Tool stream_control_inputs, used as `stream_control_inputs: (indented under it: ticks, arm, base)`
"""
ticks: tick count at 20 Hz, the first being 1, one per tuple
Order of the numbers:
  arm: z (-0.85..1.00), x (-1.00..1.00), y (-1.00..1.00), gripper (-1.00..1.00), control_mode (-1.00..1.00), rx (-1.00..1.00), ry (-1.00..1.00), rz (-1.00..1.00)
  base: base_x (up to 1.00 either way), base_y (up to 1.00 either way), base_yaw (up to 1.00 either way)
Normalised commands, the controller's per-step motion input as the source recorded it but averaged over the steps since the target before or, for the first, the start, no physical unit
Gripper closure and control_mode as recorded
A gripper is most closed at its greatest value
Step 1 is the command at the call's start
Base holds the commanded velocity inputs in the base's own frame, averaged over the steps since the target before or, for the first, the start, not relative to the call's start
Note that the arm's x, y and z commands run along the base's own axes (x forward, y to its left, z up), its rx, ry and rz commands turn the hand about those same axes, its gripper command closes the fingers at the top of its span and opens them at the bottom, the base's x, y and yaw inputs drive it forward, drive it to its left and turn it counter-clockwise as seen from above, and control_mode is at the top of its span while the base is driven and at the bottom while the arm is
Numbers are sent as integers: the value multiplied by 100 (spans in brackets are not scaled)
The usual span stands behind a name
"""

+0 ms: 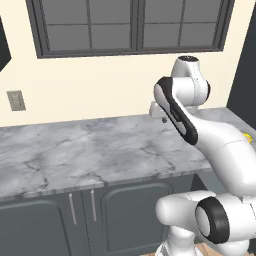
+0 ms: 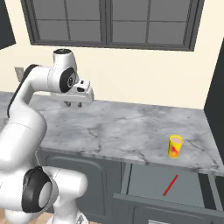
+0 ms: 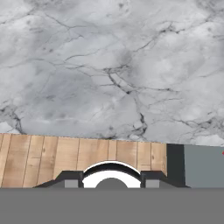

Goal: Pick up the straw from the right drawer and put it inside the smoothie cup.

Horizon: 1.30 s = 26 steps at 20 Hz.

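Gripper (image 2: 73, 104): raised above the marble counter (image 2: 127, 127), pointing down at it, nothing between the fingers; whether the jaws are spread or closed cannot be told, as the tips are too small to read from the base and barely rise into the hand view. In the left base view the gripper (image 1: 161, 118) sits behind the arm's elbow.

Counter: grey-veined marble, running under a dark-framed window (image 2: 109, 22).

Cup (image 2: 175, 146): yellow, red mark on its side, upright near the counter's front edge, well to the right of the gripper.

Drawer (image 2: 166, 186): pulled out below the cup, flat grey bottom.

Straw (image 2: 170, 185): red, lying diagonally on the drawer bottom, apart from the walls.

Floor (image 3: 78, 159): wooden planks, seen in the hand view beyond the counter edge.
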Motion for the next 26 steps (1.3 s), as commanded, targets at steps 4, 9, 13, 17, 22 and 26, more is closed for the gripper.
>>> stream_control_inputs:
  ticks: [4,9,13,17,22,26]
  arm:
    - [-10,-12,0,-100,-100,0,-3,-2]
    - [-25,-33,-2,-100,-100,0,-6,-1]
    - [-23,-26,0,-100,-100,0,-3,0]
    - [-14,-15,0,-100,-100,0,0,0]
    - [-18,-2,0,-100,-100,0,0,-3]
    - [-3,0,0,-100,100,0,0,-3]
  base:
    - [0,0,0]
    - [0,0,0]
    - [0,0,0]
    - [0,0,0]
    - [0,0,0]
    - [0,1,-13]
